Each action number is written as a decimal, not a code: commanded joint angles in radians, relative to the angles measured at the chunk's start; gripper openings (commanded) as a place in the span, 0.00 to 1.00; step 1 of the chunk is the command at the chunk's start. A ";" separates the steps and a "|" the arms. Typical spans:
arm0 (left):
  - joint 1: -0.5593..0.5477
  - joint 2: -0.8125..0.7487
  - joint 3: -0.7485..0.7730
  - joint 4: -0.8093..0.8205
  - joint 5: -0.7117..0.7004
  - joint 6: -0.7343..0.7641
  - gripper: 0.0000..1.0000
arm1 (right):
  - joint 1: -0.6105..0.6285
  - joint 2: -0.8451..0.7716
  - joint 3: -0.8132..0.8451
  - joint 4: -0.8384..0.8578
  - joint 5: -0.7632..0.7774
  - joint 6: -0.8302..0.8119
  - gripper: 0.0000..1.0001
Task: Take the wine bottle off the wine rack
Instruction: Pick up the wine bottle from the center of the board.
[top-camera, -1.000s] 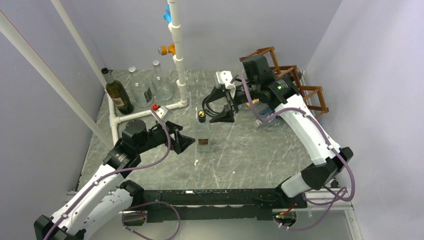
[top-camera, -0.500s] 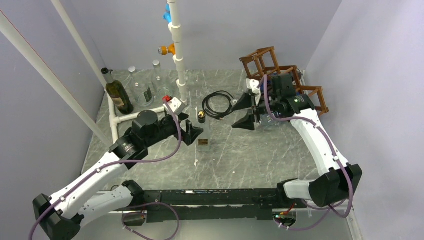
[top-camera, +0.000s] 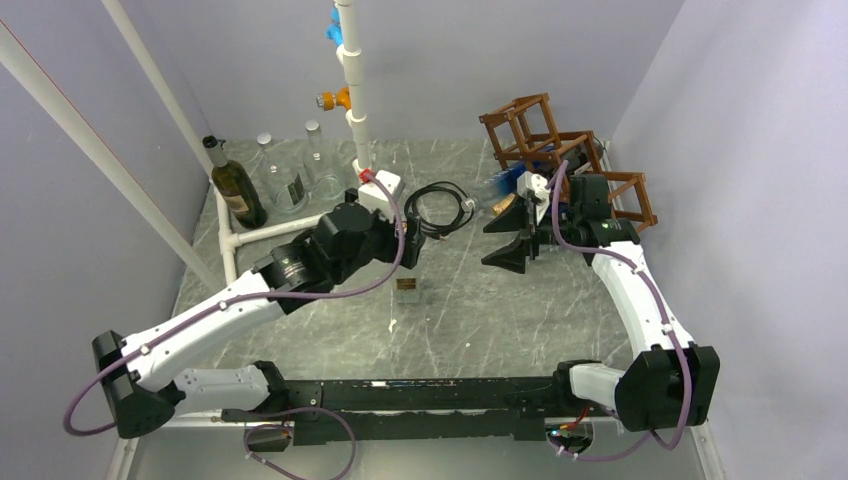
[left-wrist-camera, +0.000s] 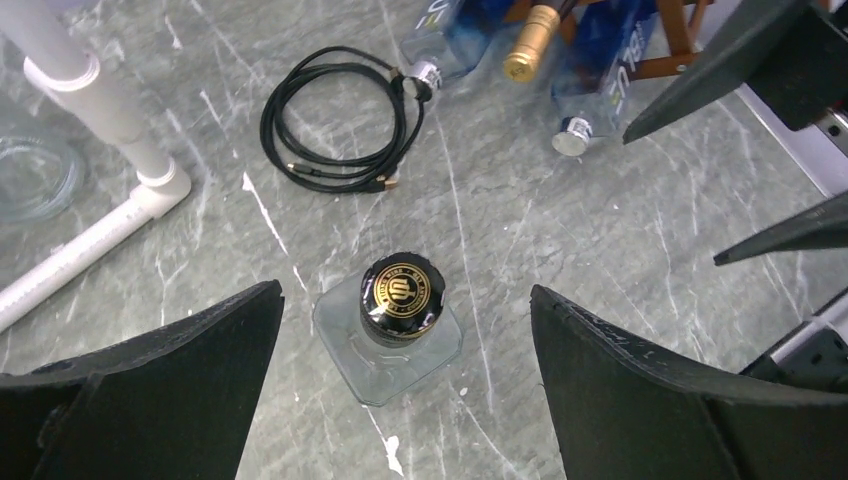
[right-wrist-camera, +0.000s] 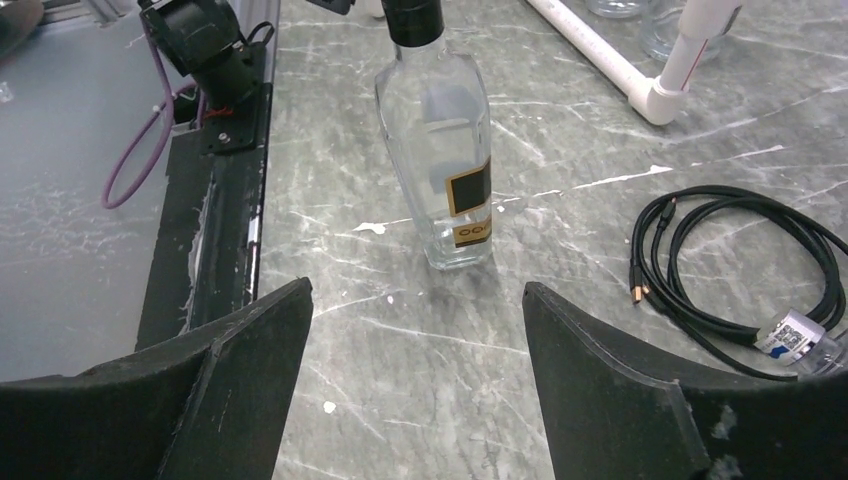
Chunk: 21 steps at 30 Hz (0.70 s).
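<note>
Left side: my left gripper (left-wrist-camera: 405, 310) points down at a slant, fingers spread wide, holding nothing and touching nothing.
Directly below it: a clear square glass bottle (left-wrist-camera: 385, 362) stands upright on the grey marbled table (left-wrist-camera: 560, 230). Its black cap with gold emblem (left-wrist-camera: 403, 297) sits centred in the gap between my two fingers. I cannot tell the height above the cap.
Right side: my right gripper (right-wrist-camera: 415, 300) is also spread wide and empty.
Ahead of it: the same bottle, seen side-on and well apart. Its black-and-gold label (right-wrist-camera: 470, 190) is turned toward this gripper.
Bottle against rack: it stands free on the table, well apart from the rack.
Just beyond my left gripper: a coiled black cable (left-wrist-camera: 335, 125) lies flat near the bottle, not touching it.
Further out: two clear bottles with blue print and silver caps (left-wrist-camera: 610, 70) lie on their sides, caps toward my left gripper. Between them a gold-foiled bottle neck (left-wrist-camera: 530, 32) pokes out, its body out of view.
Rack: the reddish-brown wooden open-frame wine rack (top-camera: 560, 150) stands behind my right wrist. The lying bottles are at its foot. I cannot tell which cell holds the gold-foiled one.
Off to the left of my left gripper: a white PVC pipe frame (left-wrist-camera: 90, 95).
Farthest left: a dark green glass bottle (top-camera: 235, 188), upright, well away from the rack.
</note>
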<state>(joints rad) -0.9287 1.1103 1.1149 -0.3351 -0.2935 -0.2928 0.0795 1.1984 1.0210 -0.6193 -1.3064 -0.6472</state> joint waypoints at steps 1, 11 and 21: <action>-0.063 0.062 0.112 -0.128 -0.237 -0.115 0.99 | -0.027 -0.026 -0.025 0.091 -0.077 0.020 0.80; -0.128 0.253 0.303 -0.328 -0.418 -0.226 0.90 | -0.058 -0.026 -0.051 0.122 -0.082 0.035 0.81; -0.154 0.354 0.379 -0.401 -0.453 -0.252 0.73 | -0.069 -0.026 -0.062 0.130 -0.081 0.035 0.82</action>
<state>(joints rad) -1.0767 1.4605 1.4418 -0.6998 -0.7029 -0.5186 0.0181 1.1931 0.9630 -0.5285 -1.3445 -0.6079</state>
